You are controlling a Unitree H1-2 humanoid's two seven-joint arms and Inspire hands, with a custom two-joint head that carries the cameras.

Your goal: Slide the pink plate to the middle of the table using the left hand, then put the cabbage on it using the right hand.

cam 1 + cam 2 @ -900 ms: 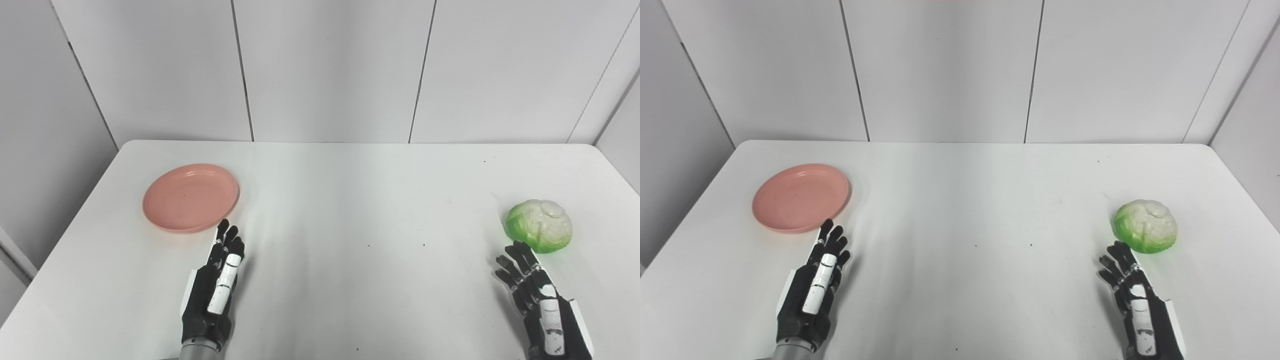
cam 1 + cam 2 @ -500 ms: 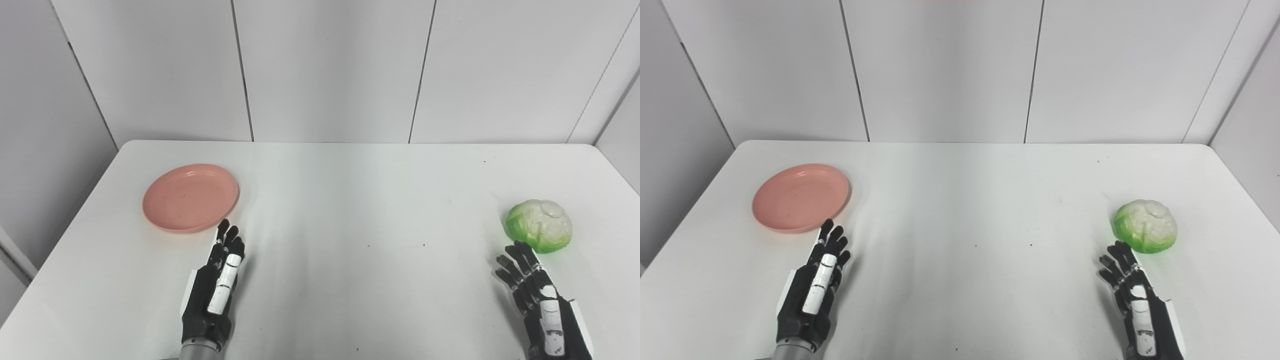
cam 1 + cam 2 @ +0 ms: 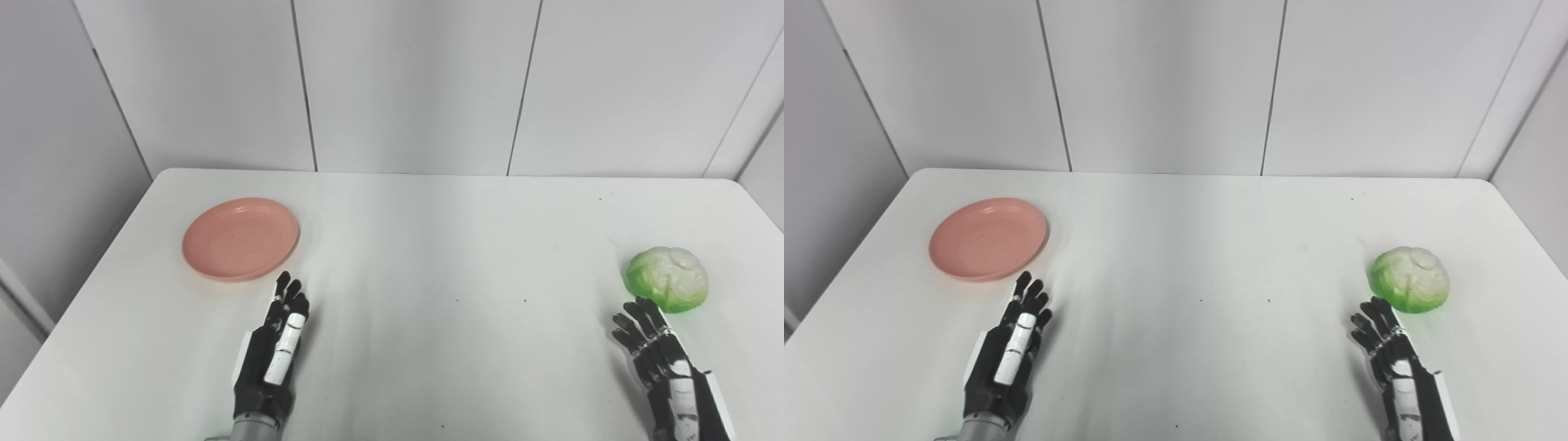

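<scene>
The pink plate [image 3: 241,239] lies flat and bare on the left part of the white table [image 3: 429,257]. My left hand [image 3: 274,355] rests open on the table just in front of the plate's near right rim, fingers stretched toward it with a small gap between. The green and white cabbage [image 3: 667,278] sits near the right edge. My right hand [image 3: 664,367] is open just in front of the cabbage, fingers spread, with the fingertips close to its near side. Neither hand holds anything.
Grey wall panels stand behind the table's far edge [image 3: 429,174]. The table's left edge runs close to the plate, and its right edge runs close to the cabbage. Between the two hands lies a wide stretch of bare white tabletop.
The whole picture has shifted a little to the right, so the camera moved. Plate and cabbage keep their places on the table. Both hands sit slightly lower in the picture, still open.
</scene>
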